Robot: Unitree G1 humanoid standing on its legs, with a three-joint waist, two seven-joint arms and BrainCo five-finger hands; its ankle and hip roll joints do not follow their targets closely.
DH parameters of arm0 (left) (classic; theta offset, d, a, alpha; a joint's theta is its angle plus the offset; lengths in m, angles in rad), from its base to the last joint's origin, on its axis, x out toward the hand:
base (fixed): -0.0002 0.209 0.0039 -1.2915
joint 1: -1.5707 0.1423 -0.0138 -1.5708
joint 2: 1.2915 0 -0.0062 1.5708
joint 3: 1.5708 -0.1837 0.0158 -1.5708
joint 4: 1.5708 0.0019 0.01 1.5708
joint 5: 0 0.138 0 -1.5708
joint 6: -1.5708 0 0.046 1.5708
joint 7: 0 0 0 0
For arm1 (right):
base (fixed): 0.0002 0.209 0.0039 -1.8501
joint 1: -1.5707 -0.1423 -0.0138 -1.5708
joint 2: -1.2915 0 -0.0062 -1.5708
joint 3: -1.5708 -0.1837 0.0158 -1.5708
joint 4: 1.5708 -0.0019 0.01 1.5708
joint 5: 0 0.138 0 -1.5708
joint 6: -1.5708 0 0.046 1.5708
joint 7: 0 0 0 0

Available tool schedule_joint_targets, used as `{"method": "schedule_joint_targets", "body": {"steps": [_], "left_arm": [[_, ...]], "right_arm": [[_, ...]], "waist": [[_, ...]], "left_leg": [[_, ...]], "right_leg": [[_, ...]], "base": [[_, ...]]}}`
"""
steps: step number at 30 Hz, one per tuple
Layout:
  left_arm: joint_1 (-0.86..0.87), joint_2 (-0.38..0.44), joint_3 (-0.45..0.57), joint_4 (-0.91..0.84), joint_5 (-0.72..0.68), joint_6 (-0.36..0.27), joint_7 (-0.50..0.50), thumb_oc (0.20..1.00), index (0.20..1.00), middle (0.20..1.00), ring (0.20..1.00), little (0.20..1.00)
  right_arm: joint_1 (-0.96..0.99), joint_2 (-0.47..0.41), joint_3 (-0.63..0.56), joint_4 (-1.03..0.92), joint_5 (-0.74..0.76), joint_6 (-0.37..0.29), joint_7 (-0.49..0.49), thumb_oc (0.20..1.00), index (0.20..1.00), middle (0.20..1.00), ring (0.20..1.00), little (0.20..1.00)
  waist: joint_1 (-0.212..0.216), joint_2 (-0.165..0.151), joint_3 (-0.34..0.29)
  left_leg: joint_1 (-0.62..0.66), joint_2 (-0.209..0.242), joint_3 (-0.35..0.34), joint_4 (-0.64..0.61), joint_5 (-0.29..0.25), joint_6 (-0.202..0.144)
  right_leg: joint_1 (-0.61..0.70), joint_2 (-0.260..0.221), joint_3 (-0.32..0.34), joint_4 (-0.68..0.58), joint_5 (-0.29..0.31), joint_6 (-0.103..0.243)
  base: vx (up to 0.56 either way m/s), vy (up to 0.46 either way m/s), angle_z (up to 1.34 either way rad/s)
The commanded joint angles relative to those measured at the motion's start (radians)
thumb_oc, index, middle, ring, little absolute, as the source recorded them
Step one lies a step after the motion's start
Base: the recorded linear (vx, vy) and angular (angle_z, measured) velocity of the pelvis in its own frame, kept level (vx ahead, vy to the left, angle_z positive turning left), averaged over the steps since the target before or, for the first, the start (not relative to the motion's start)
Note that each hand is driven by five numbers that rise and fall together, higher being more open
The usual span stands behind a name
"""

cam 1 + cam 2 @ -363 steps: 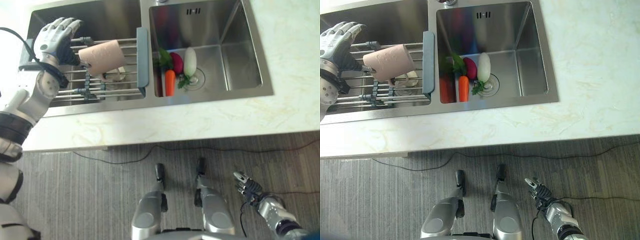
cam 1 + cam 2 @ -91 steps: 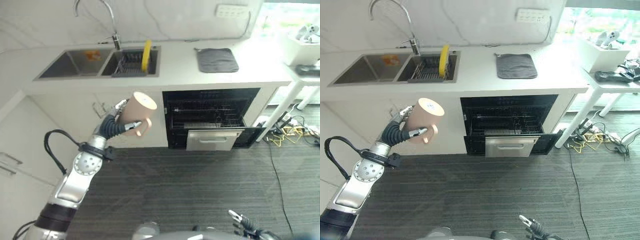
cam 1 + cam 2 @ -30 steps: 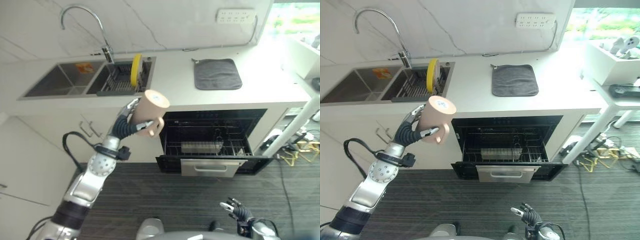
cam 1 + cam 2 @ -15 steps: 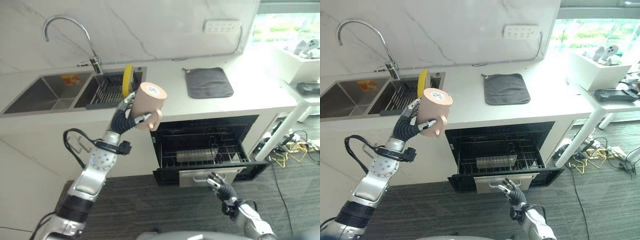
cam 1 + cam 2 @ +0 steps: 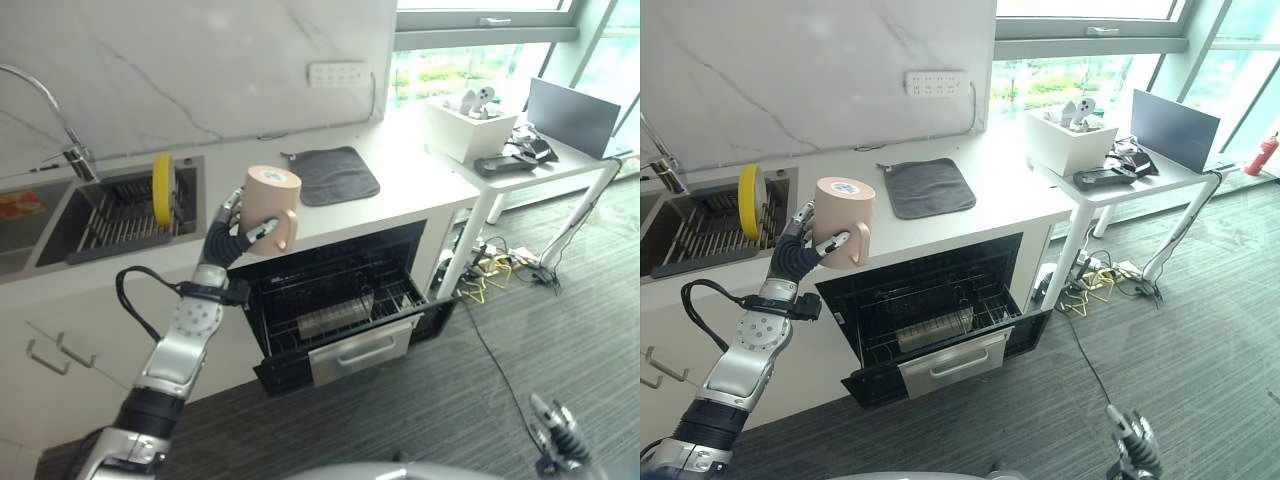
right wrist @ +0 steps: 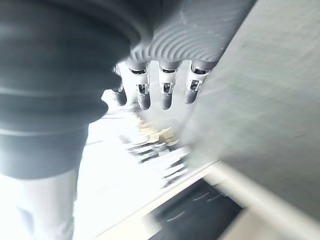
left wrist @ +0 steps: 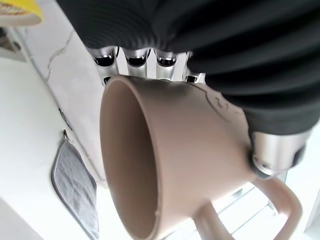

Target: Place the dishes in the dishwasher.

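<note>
The right hand [image 5: 553, 428] hung well above the floor, fingers loosely straight. Farther off, the left hand [image 5: 228, 236] gripped the beige mug [image 5: 271, 205], base up — above the open dishwasher [image 5: 340, 305]. A good placement would mean lowering it gently, mouth down, onto the pulled-out rack [image 5: 345, 310] — clear of the yellow plate [image 5: 162, 188] in the sink rack.
</note>
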Motion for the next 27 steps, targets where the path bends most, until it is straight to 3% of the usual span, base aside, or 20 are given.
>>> {"method": "schedule_joint_targets", "body": {"steps": [1, 4, 7, 10, 13, 16, 27], "left_arm": [[-0.108, 0.008, 0.035, 0.040, -0.030, -0.103, 0.015, 0.200, 0.200, 0.200, 0.200, 0.200], [-0.123, -0.011, 0.019, 0.048, -0.044, -0.132, 0.011, 0.200, 0.200, 0.200, 0.200, 0.200], [-0.139, -0.062, -0.022, 0.006, -0.086, -0.204, -0.044, 0.200, 0.200, 0.200, 0.200, 0.200], [-0.134, -0.092, -0.081, -0.060, -0.096, -0.251, -0.084, 0.200, 0.200, 0.200, 0.200, 0.200], [-0.140, -0.089, -0.113, -0.093, -0.082, -0.263, -0.096, 0.200, 0.200, 0.200, 0.200, 0.200], [-0.160, -0.069, -0.141, -0.138, -0.051, -0.290, -0.119, 0.200, 0.200, 0.200, 0.200, 0.200], [-0.199, -0.039, -0.165, -0.187, -0.034, -0.266, -0.185, 0.200, 0.200, 0.200, 0.200, 0.200]], "right_arm": [[-0.178, -0.011, 0.000, -0.057, -0.027, -0.136, 0.121, 1.000, 1.000, 1.000, 1.000, 1.000], [-0.238, -0.025, 0.030, -0.173, -0.024, -0.107, 0.188, 1.000, 1.000, 1.000, 1.000, 1.000], [-0.328, -0.059, 0.141, -0.328, -0.062, -0.076, 0.258, 1.000, 1.000, 1.000, 1.000, 1.000], [-0.400, -0.102, 0.244, -0.433, -0.015, -0.021, 0.284, 1.000, 1.000, 1.000, 1.000, 1.000], [-0.464, -0.123, 0.303, -0.438, 0.008, 0.020, 0.267, 1.000, 1.000, 1.000, 1.000, 1.000], [-0.543, -0.141, 0.361, -0.422, -0.004, 0.007, 0.206, 1.000, 1.000, 1.000, 1.000, 1.000], [-0.672, -0.153, 0.386, -0.415, -0.012, 0.055, 0.160, 1.000, 1.000, 1.000, 1.000, 1.000]], "waist": [[-0.004, 0.002, 0.033], [-0.006, 0.009, 0.029], [0.009, 0.016, 0.021], [0.046, 0.012, 0.010], [0.084, 0.002, 0.003], [0.138, -0.011, -0.010], [0.190, -0.018, -0.023]], "left_leg": [[0.021, 0.016, -0.084, 0.010, -0.084, 0.024], [0.025, 0.011, -0.080, 0.009, -0.091, 0.029], [0.028, 0.007, -0.082, 0.008, -0.094, 0.031], [0.025, 0.009, -0.098, 0.006, -0.093, 0.027], [0.021, 0.014, -0.114, 0.005, -0.091, 0.022], [0.009, 0.022, -0.141, 0.005, -0.085, 0.015], [-0.004, 0.016, -0.194, 0.005, -0.078, 0.010]], "right_leg": [[0.043, -0.070, -0.024, 0.020, -0.055, 0.054], [0.039, -0.072, -0.009, 0.018, -0.057, 0.056], [0.038, -0.072, 0.005, 0.017, -0.059, 0.053], [0.044, -0.073, -0.007, 0.014, -0.062, 0.052], [0.054, -0.075, -0.035, 0.011, -0.063, 0.052], [0.068, -0.078, -0.080, 0.006, -0.066, 0.052], [0.088, -0.075, -0.121, 0.006, -0.076, 0.045]], "base": [[-0.04, 0.097, -0.26], [-0.01, 0.083, -0.28], [0.01, 0.088, -0.14], [0.04, 0.041, 0.00], [0.03, -0.013, 0.09], [0.07, -0.055, 0.27], [0.03, -0.015, 0.19]]}}
